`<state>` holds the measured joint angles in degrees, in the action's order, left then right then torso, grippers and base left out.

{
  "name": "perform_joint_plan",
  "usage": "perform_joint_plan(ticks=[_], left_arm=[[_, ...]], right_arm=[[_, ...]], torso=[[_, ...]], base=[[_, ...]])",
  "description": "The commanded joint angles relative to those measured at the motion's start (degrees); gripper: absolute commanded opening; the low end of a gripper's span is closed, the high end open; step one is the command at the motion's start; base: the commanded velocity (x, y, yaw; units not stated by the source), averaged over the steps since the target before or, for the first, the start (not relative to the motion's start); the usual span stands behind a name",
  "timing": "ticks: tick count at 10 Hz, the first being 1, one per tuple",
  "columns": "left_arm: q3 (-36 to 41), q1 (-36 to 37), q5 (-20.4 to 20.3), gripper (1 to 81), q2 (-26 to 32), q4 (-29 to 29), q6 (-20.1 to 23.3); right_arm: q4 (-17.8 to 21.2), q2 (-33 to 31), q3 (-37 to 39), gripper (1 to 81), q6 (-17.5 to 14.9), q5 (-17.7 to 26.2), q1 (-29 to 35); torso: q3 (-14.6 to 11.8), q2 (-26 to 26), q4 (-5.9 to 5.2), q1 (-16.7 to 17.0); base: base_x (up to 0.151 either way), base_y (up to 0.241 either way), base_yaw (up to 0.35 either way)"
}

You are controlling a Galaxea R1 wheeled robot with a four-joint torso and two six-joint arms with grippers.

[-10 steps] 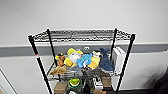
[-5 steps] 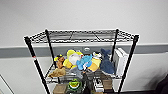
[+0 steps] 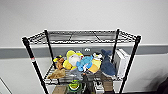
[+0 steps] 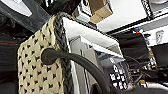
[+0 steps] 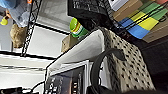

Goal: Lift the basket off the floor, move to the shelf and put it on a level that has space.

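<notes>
Rack sits lower in frame than before; top tier bare. Basket raised at both wrists; gripper states unreadable.

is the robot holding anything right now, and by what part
It looks to be carrying the basket by its two dark loop handles, one at each wrist. The fingers themselves cannot be made out, so the exact grip cannot be confirmed.

One black wire shelf with four posts counted, one bare top level, one tier of plush toys too crowded to be counted, a few white boxes, one cream woven basket, two loop handles, one seen per wrist view.
</notes>
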<state>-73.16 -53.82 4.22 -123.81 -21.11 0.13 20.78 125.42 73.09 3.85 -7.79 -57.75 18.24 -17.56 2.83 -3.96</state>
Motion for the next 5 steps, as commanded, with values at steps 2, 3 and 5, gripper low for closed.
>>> perform_joint_plan(ticks=[2,3,5], left_arm=[[3.46,6.75,1.58,1.0,1.72,0.72,0.66],[3.37,6.67,1.58,1.0,1.72,0.72,0.66],[3.54,6.75,1.58,1.0,1.8,0.64,0.66]], right_arm=[[0.31,-1.55,-3.93,1.0,0.01,0.93,6.37],[0.31,-1.63,-4.02,1.0,0.01,0.93,6.45],[0.31,-1.63,-4.02,1.0,0.1,0.93,6.54]], torso=[[0.0,0.0,0.0,0.0],[0.0,0.0,0.0,0.0],[0.0,0.0,0.0,0.02]], base=[[0.083,0.0,0.0],[0.083,0.0,0.0],[0.081,0.0,0.0]])
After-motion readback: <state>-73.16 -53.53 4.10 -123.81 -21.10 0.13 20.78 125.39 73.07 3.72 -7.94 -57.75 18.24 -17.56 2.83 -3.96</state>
